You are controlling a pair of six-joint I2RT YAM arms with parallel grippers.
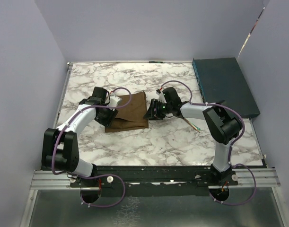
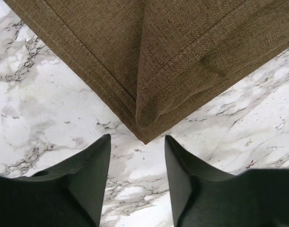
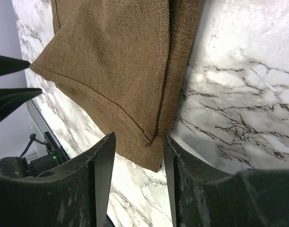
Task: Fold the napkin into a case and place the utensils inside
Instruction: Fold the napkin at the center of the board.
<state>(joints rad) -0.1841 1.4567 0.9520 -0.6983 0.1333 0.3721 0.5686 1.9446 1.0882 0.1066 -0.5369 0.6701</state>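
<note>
The left fingers (image 2: 83, 175) are seen spread apart and empty, their dark tips just short of a folded corner of the napkin (image 2: 182, 52), without contact. The right fingers (image 3: 99, 170) are likewise spread, with another corner of the napkin lying between the tips; no pinch is seen, and contact cannot be told. The napkin, a coarse-woven brown cloth with stitched hems, is laid in folded layers mid-desk (image 2: 49, 109), on white marble veined with grey. The thin copper fork (image 1: 195, 126) is partly seen beside the right arm, apart from the cloth. A flat dark teal box (image 1: 224, 87) is set far right
</note>
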